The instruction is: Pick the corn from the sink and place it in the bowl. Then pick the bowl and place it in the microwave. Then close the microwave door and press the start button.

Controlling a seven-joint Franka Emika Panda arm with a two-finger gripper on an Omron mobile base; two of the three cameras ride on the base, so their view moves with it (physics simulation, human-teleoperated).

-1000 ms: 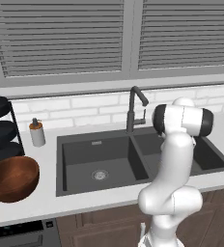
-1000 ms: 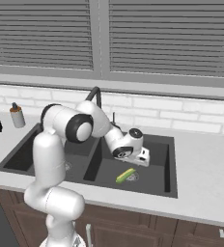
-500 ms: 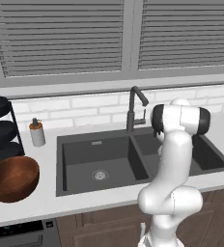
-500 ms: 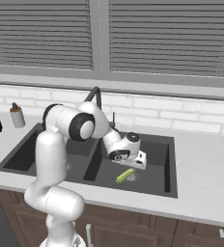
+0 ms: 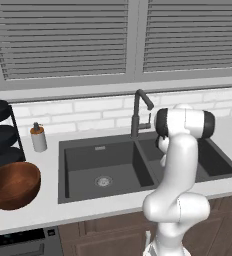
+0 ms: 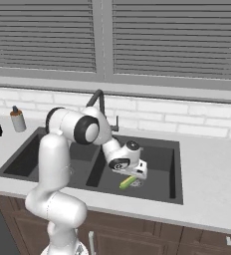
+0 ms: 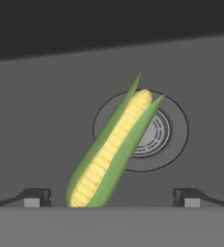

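Simulated kitchen, three views. The white arm reaches down into the right basin of the dark grey sink [image 6: 173, 164], and the gripper [image 6: 135, 175] hangs low over the basin floor, just above the corn [image 6: 128, 182].

In the hand view the corn [image 7: 115, 149] lies on the basin floor across the round drain [image 7: 162, 132], its pointed husk tip toward the far wall and its blunt yellow end near the camera. The two dark fingers [image 7: 36, 197] stand apart at the bottom of that view, one on each side of the cob's near end, clamped on nothing; neither one touches the husk.

In the left base view the arm's upper links cover most of the right basin, while the left basin of the sink [image 5: 78, 150], with its own drain, is in plain sight. The tall dark faucet [image 5: 140, 112] rises behind the divider between the basins.

The reddish-brown bowl [image 5: 10, 184] sits upright on the pale countertop [image 5: 48, 212] well to the left of the sink. Behind it stands a rack of black dishes [image 5: 0, 132], and a small soap bottle [image 5: 38, 137] stands near the sink's far left corner, against the white brick wall below the shuttered window.
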